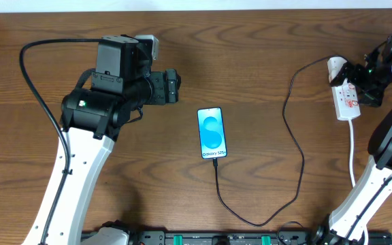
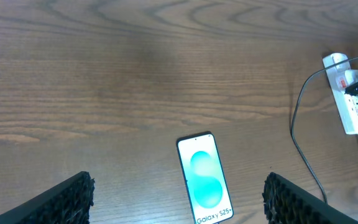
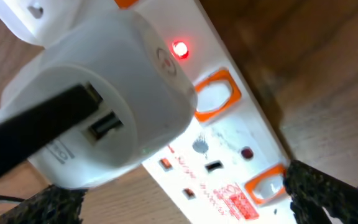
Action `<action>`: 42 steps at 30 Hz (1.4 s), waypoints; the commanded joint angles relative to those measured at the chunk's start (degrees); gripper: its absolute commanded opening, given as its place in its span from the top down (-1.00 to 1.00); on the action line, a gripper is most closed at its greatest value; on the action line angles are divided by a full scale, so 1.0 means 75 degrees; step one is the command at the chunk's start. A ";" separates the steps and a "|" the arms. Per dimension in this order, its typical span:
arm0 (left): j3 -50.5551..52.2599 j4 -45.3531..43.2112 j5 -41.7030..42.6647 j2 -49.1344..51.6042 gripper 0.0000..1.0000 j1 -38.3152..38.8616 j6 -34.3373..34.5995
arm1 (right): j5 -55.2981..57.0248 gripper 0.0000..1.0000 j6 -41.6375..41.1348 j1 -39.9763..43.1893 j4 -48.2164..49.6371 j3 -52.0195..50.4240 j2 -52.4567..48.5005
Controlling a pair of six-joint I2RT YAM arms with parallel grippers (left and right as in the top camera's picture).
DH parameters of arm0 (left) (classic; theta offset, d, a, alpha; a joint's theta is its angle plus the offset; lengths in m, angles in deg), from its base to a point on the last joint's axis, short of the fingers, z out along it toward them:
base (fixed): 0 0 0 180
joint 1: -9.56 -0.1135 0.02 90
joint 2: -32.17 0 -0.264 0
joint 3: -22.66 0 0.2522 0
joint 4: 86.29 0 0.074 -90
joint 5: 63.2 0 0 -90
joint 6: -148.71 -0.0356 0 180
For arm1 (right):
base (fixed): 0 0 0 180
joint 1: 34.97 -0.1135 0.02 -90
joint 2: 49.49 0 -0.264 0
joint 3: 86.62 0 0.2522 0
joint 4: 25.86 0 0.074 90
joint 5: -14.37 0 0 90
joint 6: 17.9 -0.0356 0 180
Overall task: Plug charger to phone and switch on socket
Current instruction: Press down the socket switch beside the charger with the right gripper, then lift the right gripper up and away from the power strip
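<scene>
The left gripper [image 1: 173, 86] hangs with its jaws apart, holding nothing. The phone [image 1: 211, 132] lies face-up ahead of it, between its fingers in the wrist view, with the screen lit. The charger [image 1: 297, 143] loops from the phone's near end to its adapter [image 3: 98, 93], which is seated in the socket [image 1: 347, 101]. The right gripper [image 1: 361, 82] hovers over the socket with its jaws spread wide. A red light [image 3: 179, 49] glows beside the adapter.
</scene>
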 commanded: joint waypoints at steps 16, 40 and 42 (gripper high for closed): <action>0.0015 0.0026 -0.0105 -0.0050 -0.74 -0.0020 -0.0166 | -0.0233 -0.99 -0.0306 -0.0038 -0.0425 -0.0102 0.5240; 0.0015 0.0026 -0.0105 -0.0050 -0.74 -0.0020 -0.0166 | 0.0000 -0.99 -0.0303 -0.0038 -0.0414 -0.0105 0.6921; 0.0015 0.0026 -0.0105 -0.0050 -0.74 -0.0020 -0.0166 | -0.0003 -0.99 -0.0303 -0.0038 -0.0420 -0.0105 0.6921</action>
